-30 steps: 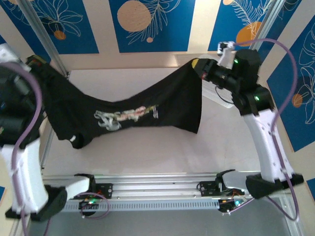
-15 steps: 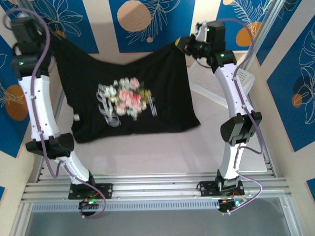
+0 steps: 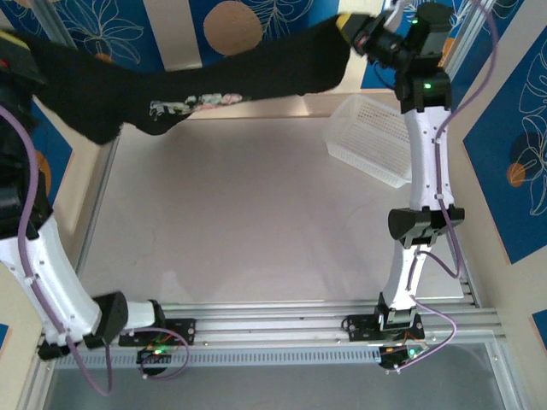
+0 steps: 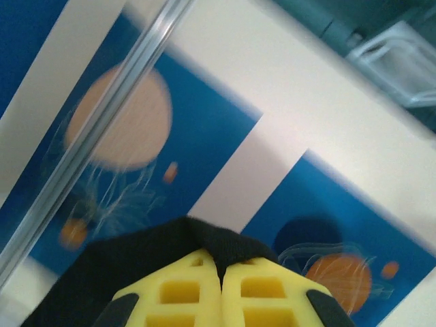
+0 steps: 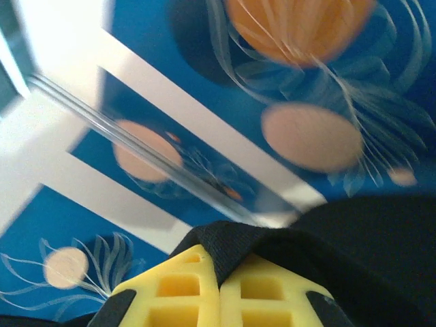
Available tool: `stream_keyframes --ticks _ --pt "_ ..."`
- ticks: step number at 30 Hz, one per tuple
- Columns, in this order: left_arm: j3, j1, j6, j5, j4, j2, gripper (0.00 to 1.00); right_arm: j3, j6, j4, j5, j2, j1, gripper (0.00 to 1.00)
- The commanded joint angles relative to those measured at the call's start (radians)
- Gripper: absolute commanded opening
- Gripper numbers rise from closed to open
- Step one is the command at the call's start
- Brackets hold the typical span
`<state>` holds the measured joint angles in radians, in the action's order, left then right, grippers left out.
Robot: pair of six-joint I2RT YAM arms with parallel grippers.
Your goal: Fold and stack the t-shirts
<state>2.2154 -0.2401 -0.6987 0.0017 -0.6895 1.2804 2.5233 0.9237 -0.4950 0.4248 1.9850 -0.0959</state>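
Observation:
The black t-shirt is stretched in the air between both grippers, high at the back of the top external view. Its rose print shows edge-on along the lower hem side. My right gripper is shut on the shirt's right corner; in the right wrist view the yellow fingers pinch a fold of black fabric. My left gripper is shut on the other corner, with black cloth bunched over its fingertips. The shirt's left end sags low.
A white perforated basket lies tilted at the back right of the table, just under the right arm. The left arm rises along the left edge. Blue patterned wall panels stand behind.
Both arms have swung up and back, lifting the shirt higher in the air. It went from hanging flat with the print facing me to stretched almost edge-on. The basket is now uncovered.

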Motion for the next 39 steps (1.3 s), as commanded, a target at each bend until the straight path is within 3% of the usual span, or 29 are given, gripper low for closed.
stream_keyframes --ticks 1,7,10,13,18,28,33,39 --pt "-0.353 -0.01 -0.018 -0.007 -0.094 -0.137 0.0 -0.286 -0.116 -0.163 -0.015 -0.08 -0.038 0.0" --pt "-1.043 0.017 -0.097 0.108 -0.19 -0.432 0.0 -0.954 -0.1 -0.08 -0.169 -0.238 -0.095 0.0" --pt "-1.329 0.026 -0.15 0.208 -0.198 -0.528 0.0 -1.104 -0.104 -0.057 -0.203 -0.214 -0.112 0.0" --pt "-1.521 0.032 -0.192 0.274 -0.215 -0.594 0.0 -1.151 -0.138 -0.091 -0.247 -0.162 -0.128 0.0" --pt "-1.571 0.031 -0.205 0.264 -0.331 -0.683 0.0 -1.185 -0.157 -0.218 -0.355 -0.139 -0.148 0.0" --pt "-1.488 0.031 -0.248 0.194 -0.464 -0.719 0.0 -1.364 -0.103 -0.409 -0.566 -0.349 -0.205 0.0" --pt "-1.409 0.031 -0.304 0.1 -0.612 -0.746 0.0 -1.499 -0.109 -0.418 -0.605 -0.46 -0.179 0.0" --pt "-1.375 0.031 -0.419 0.056 -0.701 -0.863 0.0 -1.543 -0.129 -0.387 -0.587 -0.438 -0.154 0.0"
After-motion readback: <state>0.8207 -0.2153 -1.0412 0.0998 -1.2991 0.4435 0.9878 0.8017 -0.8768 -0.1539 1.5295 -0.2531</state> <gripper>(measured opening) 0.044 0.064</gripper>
